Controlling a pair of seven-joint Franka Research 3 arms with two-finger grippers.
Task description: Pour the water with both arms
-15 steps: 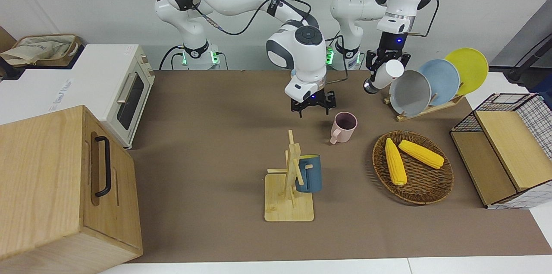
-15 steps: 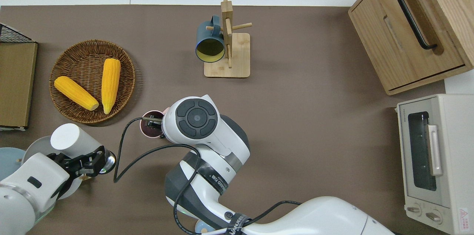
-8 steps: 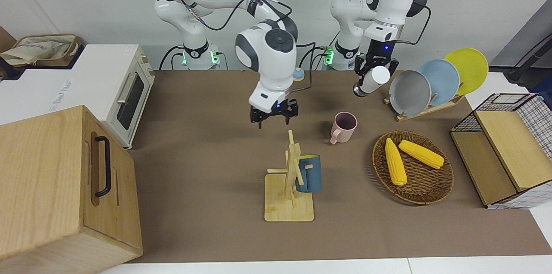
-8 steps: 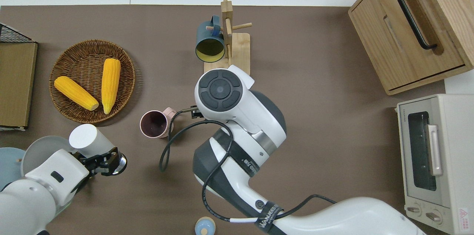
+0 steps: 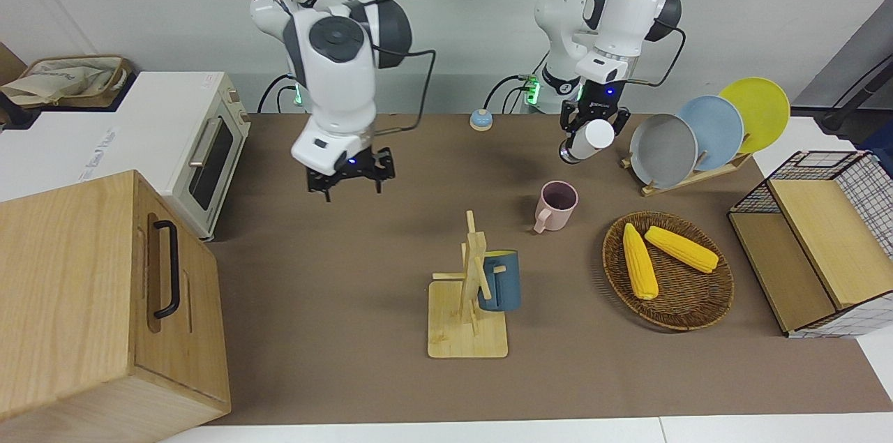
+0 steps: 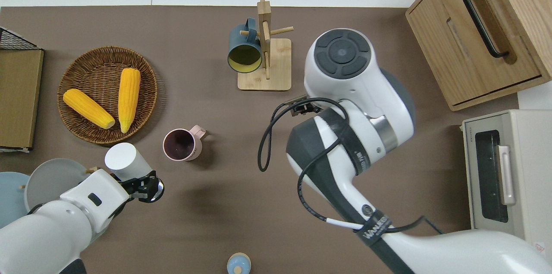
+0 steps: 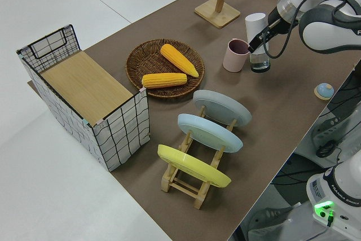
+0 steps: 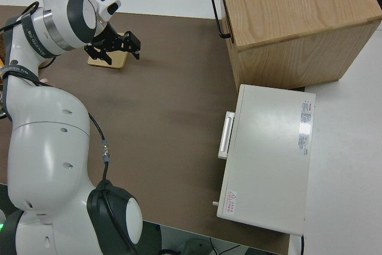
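Observation:
My left gripper (image 5: pixel 590 123) is shut on a white bottle (image 5: pixel 586 139) with a silvery base, held tilted. It hangs over the brown mat between the pink mug (image 6: pixel 181 145) and the grey plate. That gripper (image 6: pixel 139 182) and bottle (image 7: pixel 256 40) also show in the overhead and left side views, close to the mug (image 7: pixel 236 55). The mug (image 5: pixel 556 204) stands upright on the mat with nothing touching it. My right gripper (image 5: pixel 352 188) is open with nothing in it. It hangs over bare mat toward the right arm's end of the table, and the right side view shows the gripper (image 8: pixel 113 52) too.
A wooden mug tree (image 5: pixel 467 296) carries a blue mug (image 5: pixel 499 280). A wicker basket (image 5: pixel 704 303) holds two corn cobs. A plate rack (image 5: pixel 698 174), a wire crate (image 5: pixel 816 234), a toaster oven (image 5: pixel 209 150), a wooden cabinet (image 5: pixel 104 289) and a small blue knob (image 5: pixel 480 120) stand around.
My right arm has swung away from the pink mug toward its own end of the table, gripper open. My left gripper has carried the white bottle closer to the mug.

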